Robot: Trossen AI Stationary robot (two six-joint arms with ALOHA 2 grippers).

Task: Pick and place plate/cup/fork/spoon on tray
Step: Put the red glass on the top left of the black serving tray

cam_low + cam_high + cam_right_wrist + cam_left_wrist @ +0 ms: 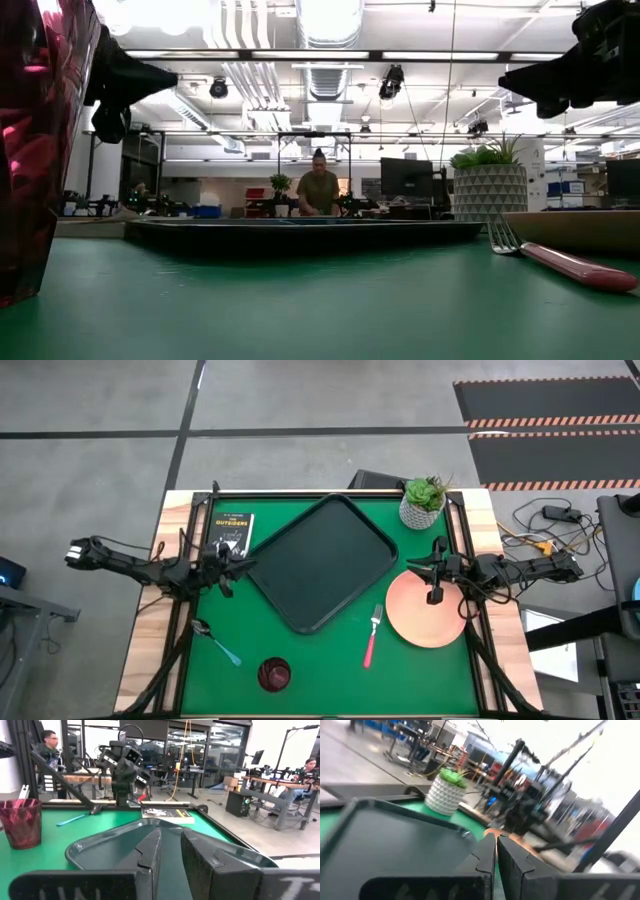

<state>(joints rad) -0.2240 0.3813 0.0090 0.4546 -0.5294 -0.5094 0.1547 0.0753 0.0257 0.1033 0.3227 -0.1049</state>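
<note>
The tray (105,847) looks smooth, glossy black plastic, the cup (20,822) translucent and ribbed, the table (300,670) matt green.

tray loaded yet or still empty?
Empty. In the high view the tray shows only bare black surface; the plate, fork, spoon and cup all sit on the green mat outside it.

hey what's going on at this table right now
A two-armed robot is set to load tableware onto the black tray, which holds nothing yet. The plate, fork, spoon and cup all lie on the green table around it. The right gripper hangs over the plate's edge, fingers slightly apart, holding nothing. The left gripper is shut, by the tray's left edge, near a book.
</note>
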